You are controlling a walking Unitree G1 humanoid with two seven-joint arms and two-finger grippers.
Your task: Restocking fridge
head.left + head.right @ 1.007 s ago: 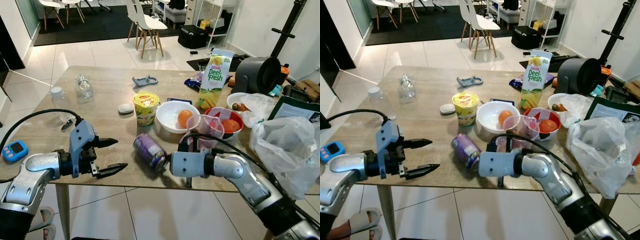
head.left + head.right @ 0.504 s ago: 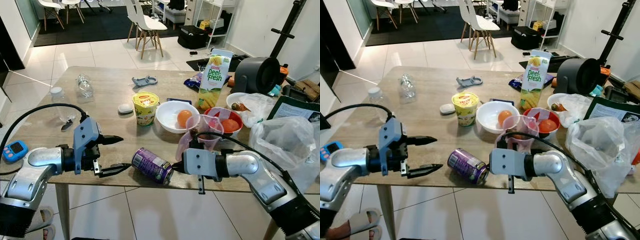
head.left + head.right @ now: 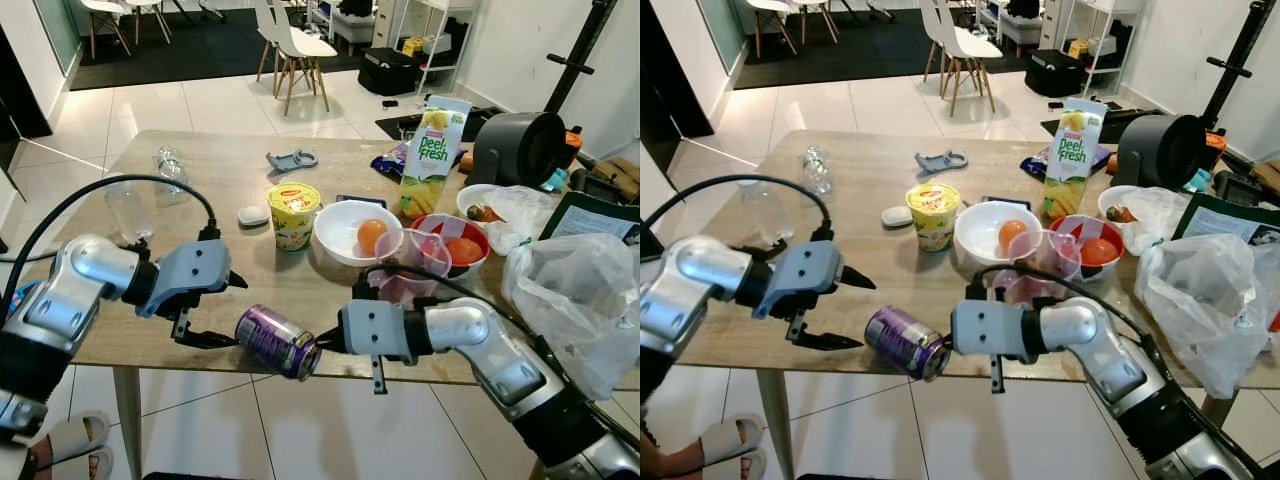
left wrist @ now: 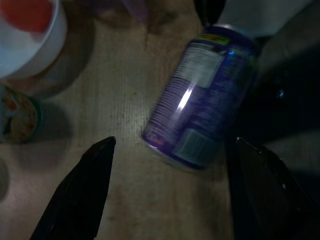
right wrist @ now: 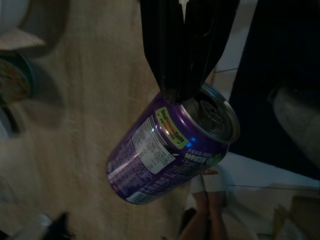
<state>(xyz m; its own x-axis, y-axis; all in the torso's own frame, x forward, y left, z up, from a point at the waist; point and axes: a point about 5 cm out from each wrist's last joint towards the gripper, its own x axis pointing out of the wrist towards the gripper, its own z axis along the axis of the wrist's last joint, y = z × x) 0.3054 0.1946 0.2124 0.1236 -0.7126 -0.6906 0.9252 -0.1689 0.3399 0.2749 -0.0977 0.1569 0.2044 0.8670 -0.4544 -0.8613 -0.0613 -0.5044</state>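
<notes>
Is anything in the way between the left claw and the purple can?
Nothing visible. The left claw is open right beside the purple can, with bare table between them. The right claw touches the can's other end, near the table's front edge.

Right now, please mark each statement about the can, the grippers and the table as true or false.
1. The purple can stands upright in the table's middle. False: it lies on its side at the near edge of the table.
2. The left gripper is open, with the can just beyond its fingertips. True.
3. The right gripper touches the can's top end. True.
4. The white bowl holds an orange fruit. True.
5. The juice carton lies flat. False: it stands upright.
</notes>
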